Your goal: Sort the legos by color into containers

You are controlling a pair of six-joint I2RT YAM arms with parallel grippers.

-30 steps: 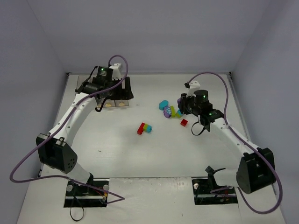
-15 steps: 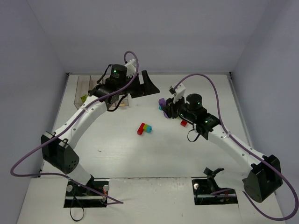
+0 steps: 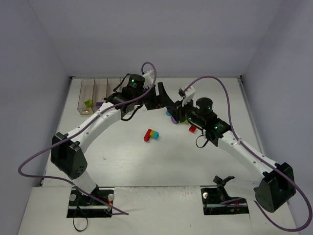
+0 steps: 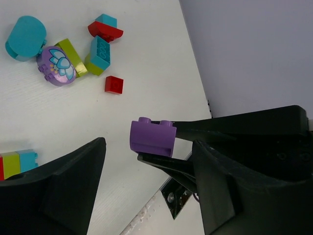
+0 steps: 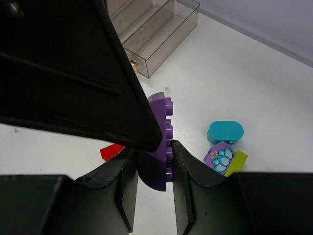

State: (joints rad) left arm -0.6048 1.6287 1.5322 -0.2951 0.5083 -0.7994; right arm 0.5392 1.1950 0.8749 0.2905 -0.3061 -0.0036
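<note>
White desk [image 3: 122, 161], grey walls | clamped purple brick [image 4: 152, 138] aloft in right pincer [image 5: 154, 154], just beside left pincer [image 4: 147, 147], gaping and empty | counted seemingly two legos [image 3: 88, 103] in bins [image 3: 93, 87] | judged most unsorted, loose on desk.

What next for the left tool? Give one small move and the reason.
Probably close the left tool on the purple brick. The right tool grips that brick, and it appears to sit between the left tool's open fingers; the bins stand on the left arm's side.
</note>
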